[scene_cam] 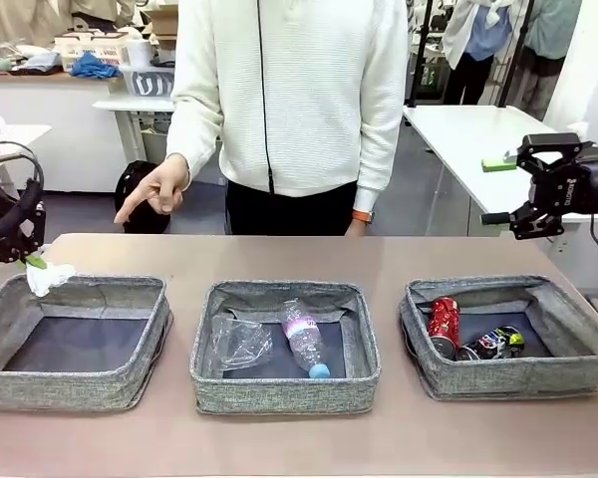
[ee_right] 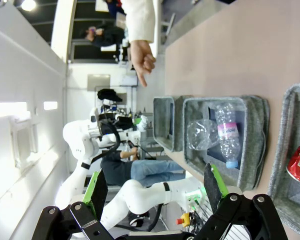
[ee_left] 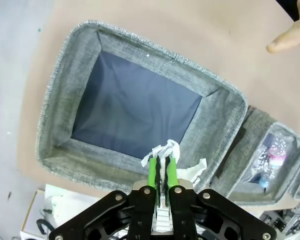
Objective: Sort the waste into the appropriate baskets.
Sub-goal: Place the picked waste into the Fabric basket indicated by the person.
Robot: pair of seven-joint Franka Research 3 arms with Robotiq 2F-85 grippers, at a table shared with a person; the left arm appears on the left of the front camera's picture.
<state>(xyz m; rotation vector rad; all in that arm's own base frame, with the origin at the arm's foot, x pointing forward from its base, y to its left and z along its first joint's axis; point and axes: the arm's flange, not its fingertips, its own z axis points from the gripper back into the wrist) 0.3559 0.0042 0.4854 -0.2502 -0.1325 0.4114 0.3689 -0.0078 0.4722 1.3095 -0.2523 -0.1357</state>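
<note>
Three baskets [scene_cam: 78,344] of coarse grey woven cloth, matt, with smooth dark fabric bottoms. Surface [scene_cam: 309,254]: smooth, matt, light brown. Paper wad [scene_cam: 48,277]: white, crumpled. Two bottles [scene_cam: 304,342]: clear, thin, crinkled plastic, one with a glossy pink label. Red can [scene_cam: 443,325] and black can [scene_cam: 498,343]: shiny metal. Left gripper [ee_left: 162,167]: black hard plastic or metal, with green rubbery pads [ee_left: 152,172].

We see 3 baskets in a row on the table [scene_cam: 279,443]. The left basket [scene_cam: 75,344] has a paper wad [scene_cam: 48,277] above its far-left corner; the middle basket [scene_cam: 284,346] holds 2 bottles [scene_cam: 305,341]; the right basket [scene_cam: 508,337] holds 2 cans [scene_cam: 444,325].
</note>
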